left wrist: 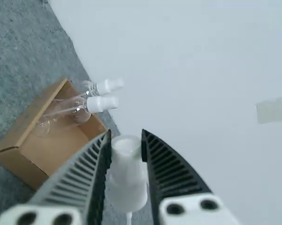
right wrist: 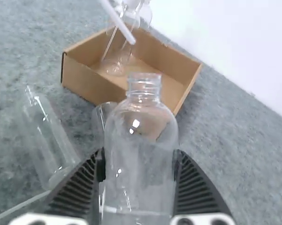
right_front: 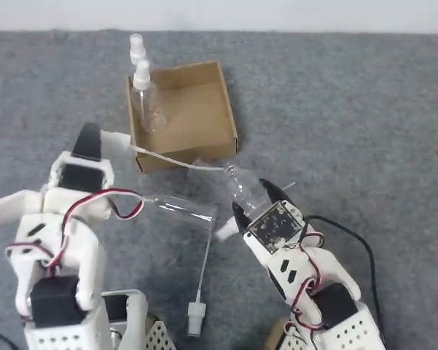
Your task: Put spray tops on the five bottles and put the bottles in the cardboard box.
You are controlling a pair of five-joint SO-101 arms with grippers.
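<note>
My left gripper is shut on a white spray top; in the high view this gripper sits by the cardboard box, and the top's thin tube runs toward the right arm. My right gripper is shut on a clear bottle with a bare neck, held tilted in front of the box; the tube's end hangs above that neck. Two capped bottles stand in the box's left side. An uncapped bottle lies on the carpet between the arms.
A loose spray top with its long tube lies near the front between the arm bases. Another white top rests beside my right gripper. A further clear bottle lies just before the box. A black cable loops at the right.
</note>
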